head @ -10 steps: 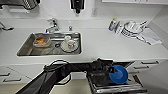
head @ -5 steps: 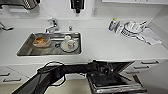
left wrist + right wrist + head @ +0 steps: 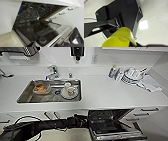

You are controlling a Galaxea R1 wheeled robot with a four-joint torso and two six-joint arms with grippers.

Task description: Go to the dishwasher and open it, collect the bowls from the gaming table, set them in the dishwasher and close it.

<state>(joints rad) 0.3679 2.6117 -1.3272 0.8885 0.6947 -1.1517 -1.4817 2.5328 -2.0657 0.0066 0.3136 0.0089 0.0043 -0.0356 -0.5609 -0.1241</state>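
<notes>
Loading step: dishwasher [image 3: 112, 124] open at 5 o'clock under the counter right of the sink [image 3: 25, 95], left arm [image 3: 45, 125] drawing back, grip unreadable; right gripper apparently holds 1 yellow bowl [image 3: 121, 38], needing a rack slot.

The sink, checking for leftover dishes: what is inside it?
Inside the sink lie an orange-brown dish and two white mugs on a plate. What lies under them is hidden.
</notes>
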